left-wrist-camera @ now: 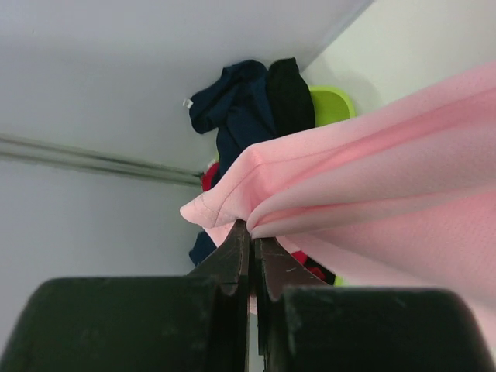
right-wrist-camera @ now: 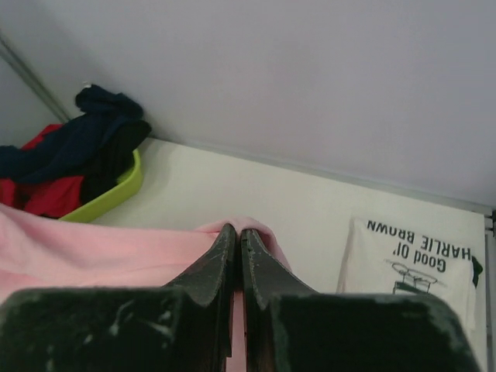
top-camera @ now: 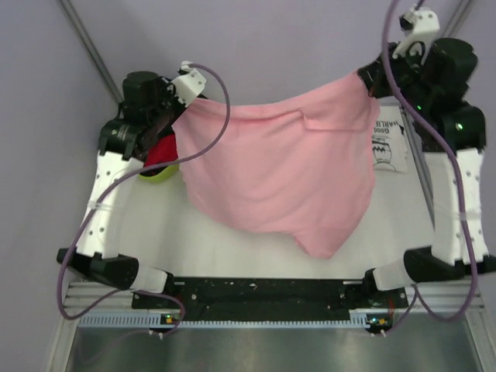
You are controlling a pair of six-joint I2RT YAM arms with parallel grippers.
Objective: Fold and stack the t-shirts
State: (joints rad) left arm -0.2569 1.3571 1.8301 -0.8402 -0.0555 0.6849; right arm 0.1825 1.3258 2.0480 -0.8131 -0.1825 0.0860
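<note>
Left fingers (left-wrist-camera: 231, 260) and right fingers (right-wrist-camera: 219, 260) each clamp a corner of the pink shirt (top-camera: 279, 170), stretched above the table (top-camera: 194, 248); the white shirt (top-camera: 390, 143) lies folded on it.

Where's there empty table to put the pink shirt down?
The bare strip of table between the low edge of the pink shirt and the near edge is free, widest at the near left. Crowded: far left holds the green basket, far right the white shirt.

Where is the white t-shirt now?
In the top view, the white t-shirt lies folded far right on the table, partly hidden by the pink t-shirt.
</note>
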